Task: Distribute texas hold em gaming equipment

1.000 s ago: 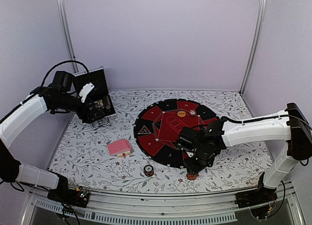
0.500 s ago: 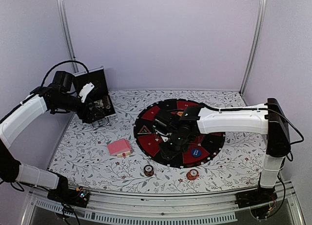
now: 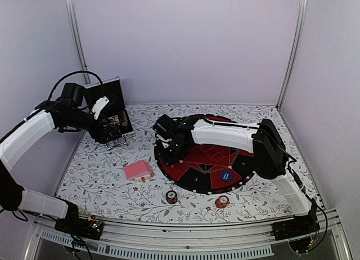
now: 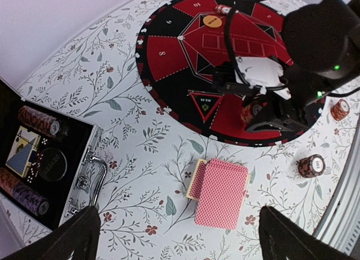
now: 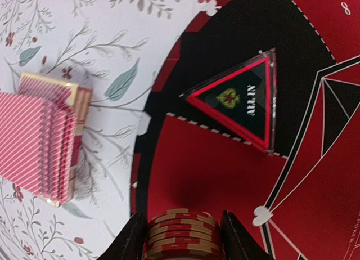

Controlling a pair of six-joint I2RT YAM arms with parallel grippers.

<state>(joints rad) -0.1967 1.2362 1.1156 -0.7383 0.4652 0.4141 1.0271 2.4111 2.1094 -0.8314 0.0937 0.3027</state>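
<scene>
Red-and-white chip stack (image 5: 183,229) pinched in our right gripper (image 5: 184,238) over mat (image 5: 315,158) edge | left gripper (image 4: 183,240) spread wide, empty | risk: we judge a tilted release could topple the stack toward cards (image 5: 39,142)

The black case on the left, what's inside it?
Rows of poker chips, blue-patterned cards and a dark round disc. The rest of the case lies beyond the picture's edge.

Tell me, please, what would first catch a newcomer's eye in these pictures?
The round red-and-black poker mat at the centre of the floral table, with the right arm's fingers gripping a stack of red-and-white poker chips near its left edge. Beside it lies a loose pile of pink-backed playing cards.
</scene>
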